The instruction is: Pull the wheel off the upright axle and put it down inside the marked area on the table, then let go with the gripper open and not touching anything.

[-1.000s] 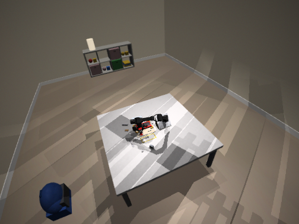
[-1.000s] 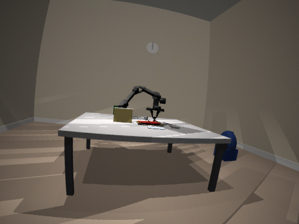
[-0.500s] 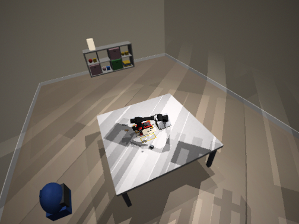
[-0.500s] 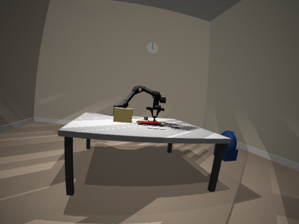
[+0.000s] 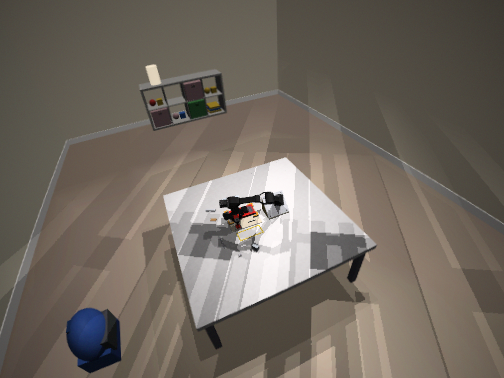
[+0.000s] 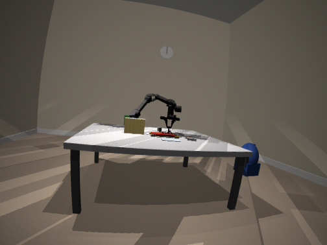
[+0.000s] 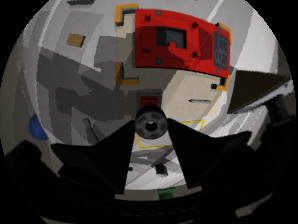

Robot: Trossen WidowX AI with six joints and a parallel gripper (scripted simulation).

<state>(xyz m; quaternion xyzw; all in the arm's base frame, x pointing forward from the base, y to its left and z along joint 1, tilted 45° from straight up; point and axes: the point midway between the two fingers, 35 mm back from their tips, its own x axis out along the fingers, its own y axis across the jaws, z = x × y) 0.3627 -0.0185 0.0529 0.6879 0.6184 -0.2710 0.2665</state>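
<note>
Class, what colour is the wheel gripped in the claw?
Dark grey to black wheel; best in the wrist view.
</note>
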